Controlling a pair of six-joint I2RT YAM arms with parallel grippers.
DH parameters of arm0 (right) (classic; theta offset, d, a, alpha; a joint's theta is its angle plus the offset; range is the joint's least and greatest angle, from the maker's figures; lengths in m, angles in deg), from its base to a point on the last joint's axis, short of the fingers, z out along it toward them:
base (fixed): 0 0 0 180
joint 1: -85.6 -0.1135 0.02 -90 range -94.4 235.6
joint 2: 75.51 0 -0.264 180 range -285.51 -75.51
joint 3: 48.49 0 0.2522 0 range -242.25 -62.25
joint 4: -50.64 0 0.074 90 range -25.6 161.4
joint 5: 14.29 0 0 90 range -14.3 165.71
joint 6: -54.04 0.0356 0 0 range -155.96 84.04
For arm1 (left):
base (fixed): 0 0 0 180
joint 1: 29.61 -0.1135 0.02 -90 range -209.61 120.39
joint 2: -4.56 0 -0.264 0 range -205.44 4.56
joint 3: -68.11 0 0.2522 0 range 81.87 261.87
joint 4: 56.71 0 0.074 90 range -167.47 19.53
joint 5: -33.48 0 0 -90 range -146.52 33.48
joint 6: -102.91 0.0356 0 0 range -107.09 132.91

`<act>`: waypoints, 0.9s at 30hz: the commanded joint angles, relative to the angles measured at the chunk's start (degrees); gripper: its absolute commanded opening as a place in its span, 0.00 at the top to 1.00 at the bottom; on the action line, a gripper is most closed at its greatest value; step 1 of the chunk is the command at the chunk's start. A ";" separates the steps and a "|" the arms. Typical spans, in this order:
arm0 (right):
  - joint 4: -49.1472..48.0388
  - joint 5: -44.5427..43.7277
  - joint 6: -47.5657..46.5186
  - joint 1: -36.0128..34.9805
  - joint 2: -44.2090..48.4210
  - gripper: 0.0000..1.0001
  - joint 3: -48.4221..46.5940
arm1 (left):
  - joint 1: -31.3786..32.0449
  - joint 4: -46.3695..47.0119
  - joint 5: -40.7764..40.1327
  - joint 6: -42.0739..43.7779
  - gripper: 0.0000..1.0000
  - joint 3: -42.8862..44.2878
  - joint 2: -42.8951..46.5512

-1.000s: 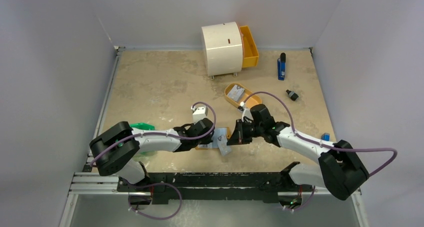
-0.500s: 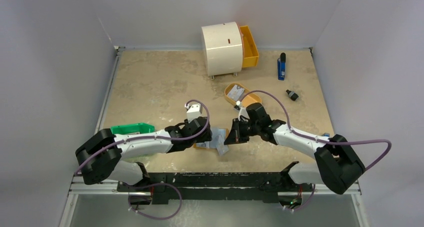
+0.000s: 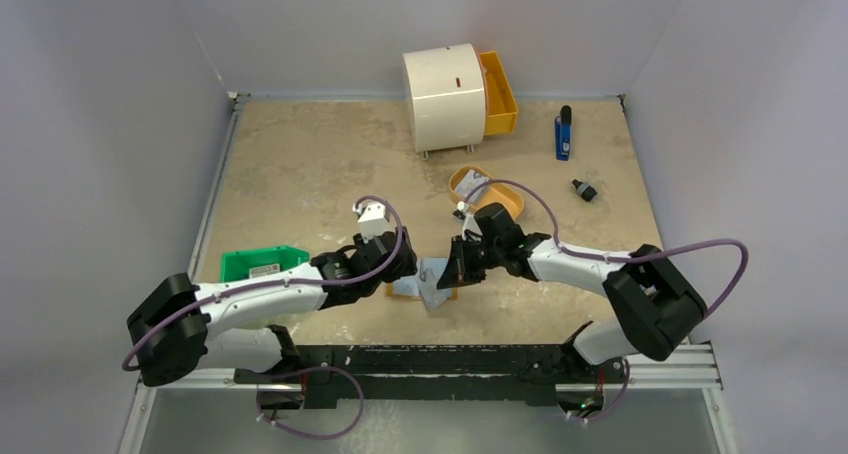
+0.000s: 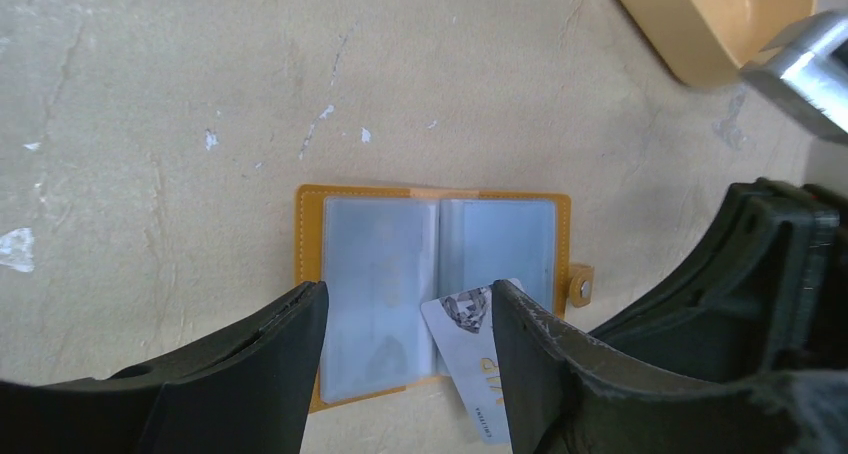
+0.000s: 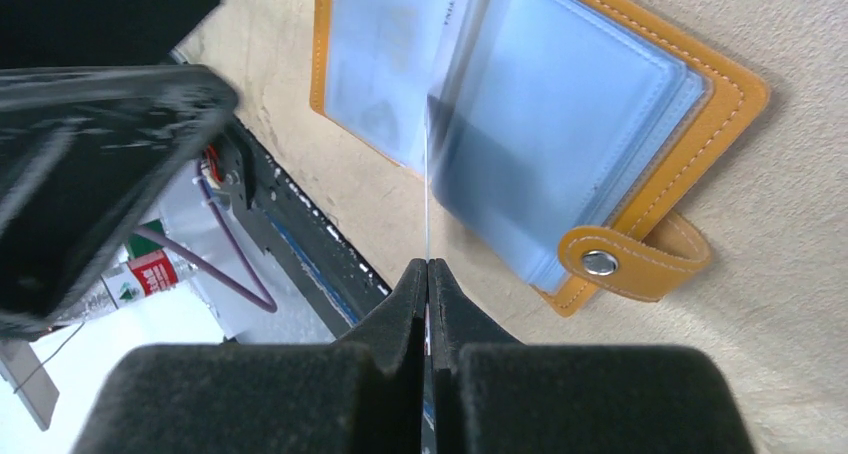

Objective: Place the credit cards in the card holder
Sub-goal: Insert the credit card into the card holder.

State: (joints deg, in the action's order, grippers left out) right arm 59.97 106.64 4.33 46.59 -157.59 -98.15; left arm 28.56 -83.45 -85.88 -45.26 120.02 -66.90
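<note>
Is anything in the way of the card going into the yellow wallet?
Nothing visible. The pale thin card in the right gripper sits right at the clear sleeves of the open tan stitched card holder. The left gripper hovers above with jaws open, not between them.

Your card holder [image 4: 400,264] looks like stitched tan leather, with glossy clear plastic sleeves [image 5: 560,104] and a shiny metal snap [image 5: 600,263]. The bench [image 4: 150,124] under it is matt, mottled and scuffed.

Beige table [image 3: 300,164] carries open card holder [image 4: 385,274], green bin [image 3: 262,263].
</note>
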 commanded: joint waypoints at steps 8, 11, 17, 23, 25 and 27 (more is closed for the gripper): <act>-2.87 -3.17 2.11 -0.79 -0.14 1.00 -2.34 | 0.10 2.50 -1.23 0.68 0.50 -0.77 1.51; -2.87 -4.79 3.20 -0.80 1.69 1.00 -1.54 | 0.10 5.16 -1.06 0.73 0.63 -1.78 -2.37; -2.96 -7.59 6.04 -0.75 3.18 1.00 -0.22 | 0.02 5.82 -1.89 -0.47 0.78 -3.60 -5.12; -5.67 -7.65 8.70 -0.76 1.15 1.00 1.06 | 0.01 5.43 -3.08 -1.09 0.81 -5.42 -3.53; -6.78 -7.00 9.52 -0.73 0.32 1.00 1.12 | 0.01 5.25 -3.15 -1.12 0.82 -5.71 -3.51; -7.27 -6.74 9.90 -0.80 -0.43 1.00 0.86 | 0.03 5.24 -2.99 -1.23 0.82 -5.96 -3.59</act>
State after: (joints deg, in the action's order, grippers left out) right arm 56.32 100.20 12.03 46.11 -156.94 -97.37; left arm 28.54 -80.17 -87.28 -46.07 114.63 -71.95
